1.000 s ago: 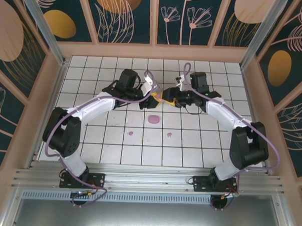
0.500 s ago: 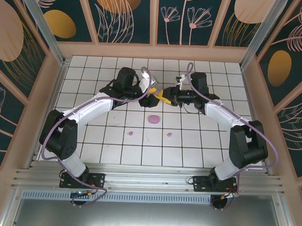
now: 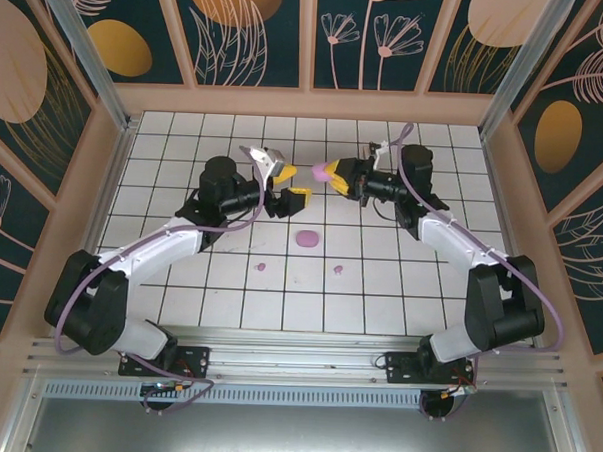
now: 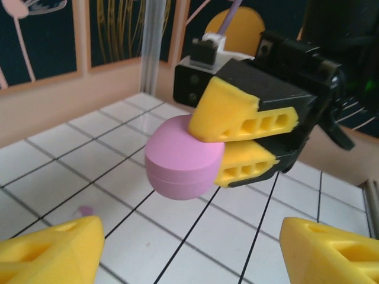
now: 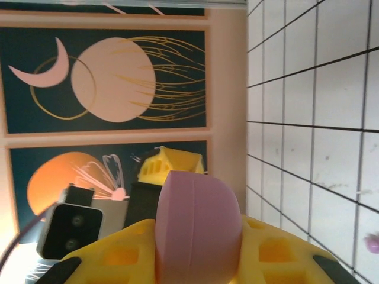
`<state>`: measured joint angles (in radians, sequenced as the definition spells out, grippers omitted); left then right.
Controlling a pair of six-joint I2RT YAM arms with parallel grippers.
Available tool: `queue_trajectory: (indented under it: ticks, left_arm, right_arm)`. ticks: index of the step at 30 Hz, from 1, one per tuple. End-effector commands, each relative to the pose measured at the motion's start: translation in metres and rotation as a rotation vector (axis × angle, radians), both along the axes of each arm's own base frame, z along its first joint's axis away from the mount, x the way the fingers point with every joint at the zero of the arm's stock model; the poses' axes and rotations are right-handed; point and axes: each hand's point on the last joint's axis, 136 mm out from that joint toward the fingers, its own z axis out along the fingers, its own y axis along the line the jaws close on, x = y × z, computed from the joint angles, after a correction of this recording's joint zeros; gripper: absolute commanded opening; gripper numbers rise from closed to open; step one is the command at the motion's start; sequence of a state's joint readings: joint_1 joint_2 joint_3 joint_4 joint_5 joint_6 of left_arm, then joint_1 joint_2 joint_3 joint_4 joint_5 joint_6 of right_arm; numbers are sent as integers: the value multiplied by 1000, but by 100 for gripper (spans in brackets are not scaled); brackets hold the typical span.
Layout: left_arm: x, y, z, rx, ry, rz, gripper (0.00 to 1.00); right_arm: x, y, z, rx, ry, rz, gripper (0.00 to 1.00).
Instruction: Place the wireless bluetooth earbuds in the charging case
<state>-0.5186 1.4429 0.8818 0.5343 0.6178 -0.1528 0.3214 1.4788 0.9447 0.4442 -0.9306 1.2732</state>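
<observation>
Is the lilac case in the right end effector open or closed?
Closed. The lilac case clamped in the right end effector shows its two halves meeting at a thin seam, no gap.

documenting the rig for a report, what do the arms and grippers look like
The left arm and right arm match: white links, bulky black joints, a lilac cable along each. The left gripper and right gripper have black bodies and yellow wedge fingers with slotted cut-outs.
</observation>
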Motion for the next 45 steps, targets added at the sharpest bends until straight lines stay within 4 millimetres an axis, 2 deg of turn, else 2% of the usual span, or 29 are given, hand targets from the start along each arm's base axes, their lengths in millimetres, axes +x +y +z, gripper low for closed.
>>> queue_trajectory:
  ticks: [1, 7, 15, 17, 18, 22, 28, 35, 39, 45]
  left_arm:
    - [-10, -6, 30, -120, -66, -90, 75]
    - [-10, -12, 32, -164, -53, -167, 72]
    - [1, -20, 33, -185, -27, -223, 65]
    - [2, -21, 27, -180, -12, -229, 64]
    - [4, -22, 40, -190, -43, -232, 64]
    - [8, -26, 41, -187, -43, -244, 63]
    - [10, -29, 40, -187, -35, -266, 48]
    - [10, -28, 30, -163, -31, -246, 58]
    - [10, -26, 25, -145, -29, -238, 50]
    - [9, -24, 24, -134, -37, -232, 49]
  right_arm:
    - [-2, -3, 29, 76, -33, -24, 10]
    - [-11, -3, 36, 77, -30, -1, 9]
    - [-19, 1, 47, 77, -48, 13, 9]
    - [-20, 3, 46, 74, -48, 24, 9]
    - [-22, 5, 46, 74, -49, 30, 9]
    - [-24, 11, 46, 80, -48, 44, 9]
    - [-26, 14, 51, 98, -47, 55, 9]
    - [-28, 13, 52, 103, -44, 51, 9]
    - [-29, 12, 53, 100, -47, 46, 9]
    - [-29, 11, 51, 101, -42, 42, 8]
